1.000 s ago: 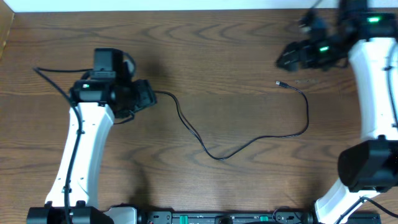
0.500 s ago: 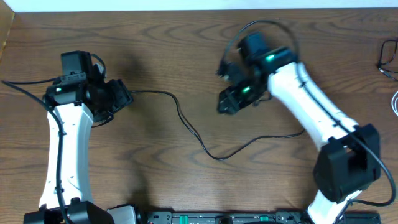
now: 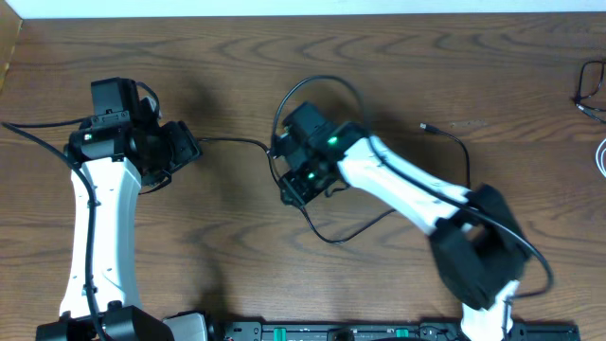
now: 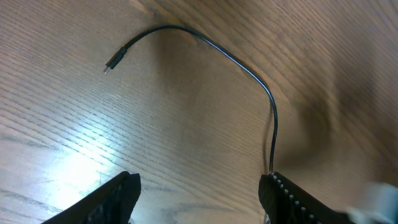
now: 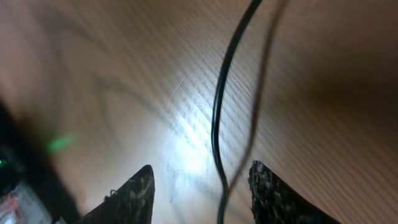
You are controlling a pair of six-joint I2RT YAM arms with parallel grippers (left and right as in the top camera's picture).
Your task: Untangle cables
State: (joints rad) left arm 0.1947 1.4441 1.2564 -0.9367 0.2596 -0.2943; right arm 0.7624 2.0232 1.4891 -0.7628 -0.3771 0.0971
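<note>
A thin black cable (image 3: 327,237) lies across the wood table, from my left gripper (image 3: 192,148) down through a dip and up to a small plug (image 3: 423,126). My right gripper (image 3: 292,188) hovers over its left stretch. In the right wrist view the black cable (image 5: 217,112) runs between the open jaws of the right gripper (image 5: 201,165), nearer the right finger, touching neither. In the left wrist view the left gripper (image 4: 200,177) is partly open. There the cable (image 4: 271,118) leaves from beside the right fingertip (image 4: 273,186) and arcs to a plug (image 4: 109,66). A white cable (image 3: 602,156) shows at the right edge.
A second dark cable loop (image 3: 589,87) lies at the far right edge of the table (image 3: 398,57). The arms' own thick black wires loop above each wrist. The table's back edge runs along the top, and equipment lines the front edge.
My right arm has swung from the far right corner to the middle, over the black cable, and its jaws have narrowed. The left gripper shifted left, leaving the cable in place.
</note>
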